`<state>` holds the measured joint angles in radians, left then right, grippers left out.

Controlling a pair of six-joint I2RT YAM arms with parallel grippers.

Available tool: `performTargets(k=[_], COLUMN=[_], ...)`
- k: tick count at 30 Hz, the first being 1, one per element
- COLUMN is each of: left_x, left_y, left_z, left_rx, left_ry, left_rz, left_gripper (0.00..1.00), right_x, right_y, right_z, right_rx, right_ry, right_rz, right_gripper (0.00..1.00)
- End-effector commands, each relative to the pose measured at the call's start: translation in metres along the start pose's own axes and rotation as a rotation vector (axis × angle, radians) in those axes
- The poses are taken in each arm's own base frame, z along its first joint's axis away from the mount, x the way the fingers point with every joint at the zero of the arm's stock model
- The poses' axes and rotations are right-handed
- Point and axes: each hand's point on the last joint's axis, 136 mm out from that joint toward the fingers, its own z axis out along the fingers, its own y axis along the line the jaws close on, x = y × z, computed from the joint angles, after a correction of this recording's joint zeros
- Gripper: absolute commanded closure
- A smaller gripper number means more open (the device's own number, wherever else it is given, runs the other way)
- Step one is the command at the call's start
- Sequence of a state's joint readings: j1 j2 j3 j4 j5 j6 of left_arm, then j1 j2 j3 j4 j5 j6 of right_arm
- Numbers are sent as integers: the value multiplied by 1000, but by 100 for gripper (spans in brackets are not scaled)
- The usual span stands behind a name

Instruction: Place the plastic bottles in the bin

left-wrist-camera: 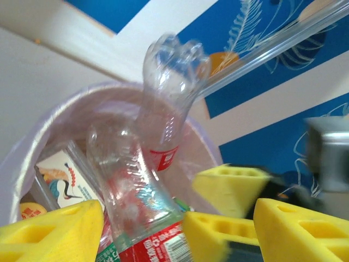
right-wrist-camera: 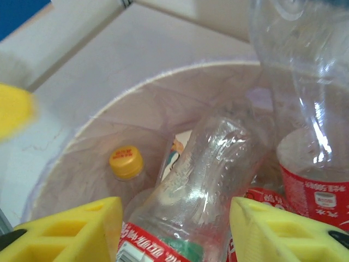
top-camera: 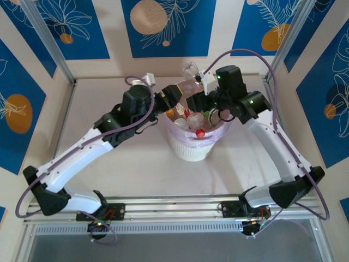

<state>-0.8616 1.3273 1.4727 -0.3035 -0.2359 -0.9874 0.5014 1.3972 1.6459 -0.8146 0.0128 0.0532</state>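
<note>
The bin (top-camera: 188,150), white and ribbed with a pink liner, stands mid-table holding several plastic bottles (top-camera: 200,132). Both grippers hang over its mouth. My left gripper (top-camera: 173,105) (left-wrist-camera: 177,234) is open, and a clear red-labelled bottle (left-wrist-camera: 136,185) lies in the bin beyond its yellow fingers (left-wrist-camera: 49,232). My right gripper (top-camera: 210,113) (right-wrist-camera: 177,232) is closing on a clear bottle (right-wrist-camera: 207,174) with a red and green label, its fingers (right-wrist-camera: 286,232) on both sides. A taller bottle (left-wrist-camera: 169,93) (right-wrist-camera: 305,109) sticks up out of the bin, base upward.
A yellow-capped bottle (right-wrist-camera: 126,162) and a printed carton (left-wrist-camera: 60,174) lie deeper in the bin. The right gripper's yellow fingers (left-wrist-camera: 232,188) crowd in beside the left ones. Aluminium posts (top-camera: 46,41) and blue-patterned walls ring the table (top-camera: 109,82).
</note>
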Motion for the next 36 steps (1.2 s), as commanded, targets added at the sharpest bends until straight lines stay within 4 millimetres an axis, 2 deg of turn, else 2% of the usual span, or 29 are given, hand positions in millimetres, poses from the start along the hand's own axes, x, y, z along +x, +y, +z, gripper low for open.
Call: performTargets(k=[1,4,10,16,20,24,27,29,31,34,36], left_x=[-31,-44,-69,-72,-58,-40,-31,-29,-27,-22,-17], left_y=[-14,-7,26,62,79,91,99,104,108,115,117], left_z=[-20,-29,-55,-74,-65,-47,-39,-36,-35,-29,-23], left_rx=[32,7,-64,-166,-188,-196,-210,-222,-232,-247,-249], left_ry=[-103,-131,-206,-228,-197,-138,-112,-113,-113,-99,-80], left_rz=[49,70,59,70,45,15,7,5,6,7,5], left_gripper=[27,27,28,29,29,29,29,29,29,29,29], right_x=[-4,-7,23,41,37,8,-4,3,17,42,59], right_y=[8,14,13,-6,-8,-8,5,16,21,21,22], right_z=[-16,-26,-3,12,12,-12,-32,-38,-43,-49,-48], right_rx=[-9,-17,-7,49,51,69,49,37,59,125,148], right_ry=[1,-14,101,173,168,82,44,59,98,178,250], right_rz=[-23,-25,-4,9,6,-17,-33,-41,-30,-12,-2], right_gripper=[51,54,55,55,55,56,55,53,47,31,23])
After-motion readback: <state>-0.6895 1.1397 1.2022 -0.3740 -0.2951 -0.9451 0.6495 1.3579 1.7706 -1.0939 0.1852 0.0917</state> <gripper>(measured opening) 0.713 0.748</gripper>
